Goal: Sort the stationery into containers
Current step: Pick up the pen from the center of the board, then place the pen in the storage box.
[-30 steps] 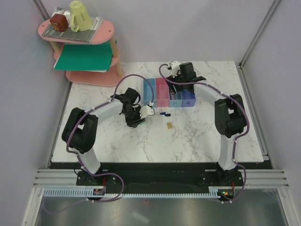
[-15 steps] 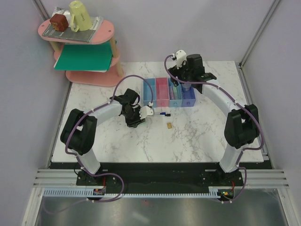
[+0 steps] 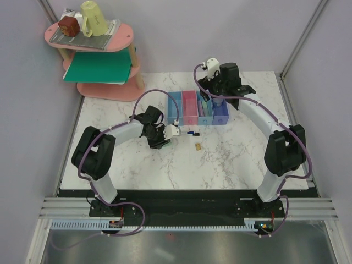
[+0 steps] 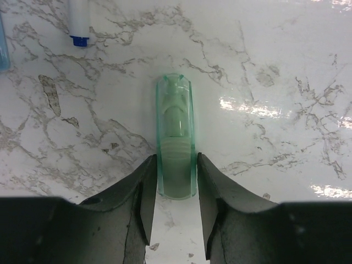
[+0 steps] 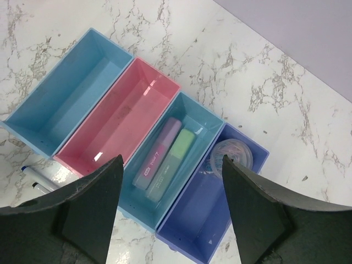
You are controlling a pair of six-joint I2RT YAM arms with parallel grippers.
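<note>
Pale green bar [image 4: 175, 121] flat on the marble [image 4: 275, 66] w/ long axis straight out from my left gripper [image 4: 176, 158], jaws clamped on its near end.

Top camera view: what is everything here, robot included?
bins: four, blue-pink-blue-purple, joined row
pink bar: one, third bin
binned green bar: one, beside it
roll: one, bluish, purple bin
loose green bar: one, pale, table
markers: two, white, before bins
tan block: one, table
shelf: one, pink, far-left corner
cup: one, yellow, shelf top
red-brown block: one, shelf top
sheet: one, green, middle shelf
arms: two, black-white; left jaws grip loose green bar, right jaws open above bins
</note>
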